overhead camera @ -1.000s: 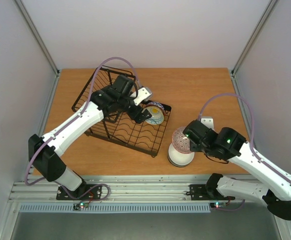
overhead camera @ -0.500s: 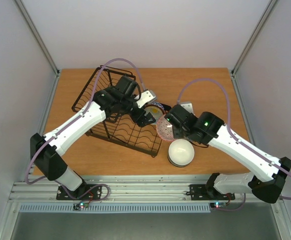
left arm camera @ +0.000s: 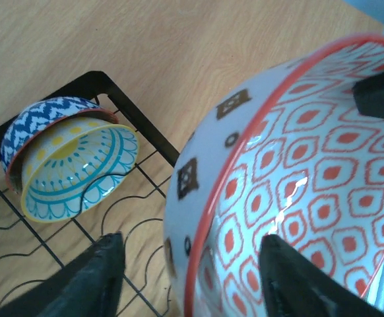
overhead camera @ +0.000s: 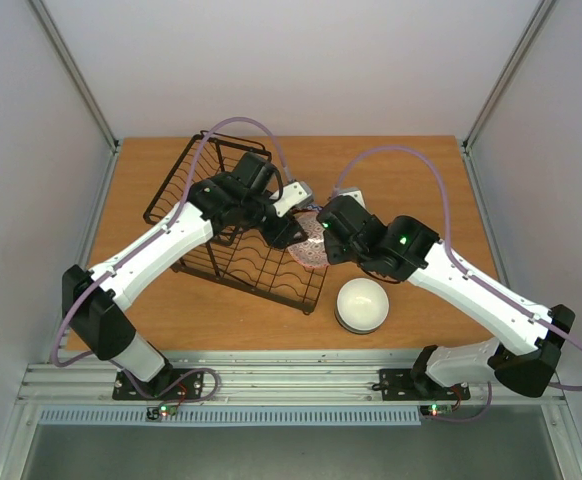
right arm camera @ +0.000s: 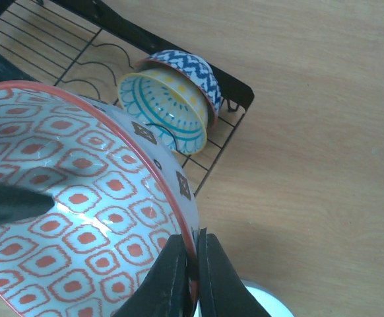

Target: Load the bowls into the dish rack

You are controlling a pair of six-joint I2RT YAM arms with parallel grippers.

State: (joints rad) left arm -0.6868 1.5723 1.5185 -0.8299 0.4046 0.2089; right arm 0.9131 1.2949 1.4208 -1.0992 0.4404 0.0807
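My right gripper [right arm camera: 193, 264] is shut on the rim of a red-and-white bowl [right arm camera: 80, 211], holding it tilted in the air over the right end of the black dish rack [overhead camera: 236, 250]. The left gripper [left arm camera: 195, 277] is open and straddles that bowl's [left arm camera: 297, 158] opposite rim, one finger inside and one outside with a gap. A blue patterned bowl [left arm camera: 43, 122] and a yellow-and-teal bowl [left arm camera: 80, 168] stand nested on edge in the rack's corner. A plain white bowl [overhead camera: 361, 304] sits upright on the table to the rack's right.
The rack lies at an angle on the wooden table [overhead camera: 411, 180], its raised basket end [overhead camera: 206, 165] at the far left. Both arms meet above the rack's right end. Grey walls and metal frame posts enclose the table.
The right arm has carried the red-and-white bowl left, from above the white bowl to the rack's right end. The left jaws have narrowed around its rim.
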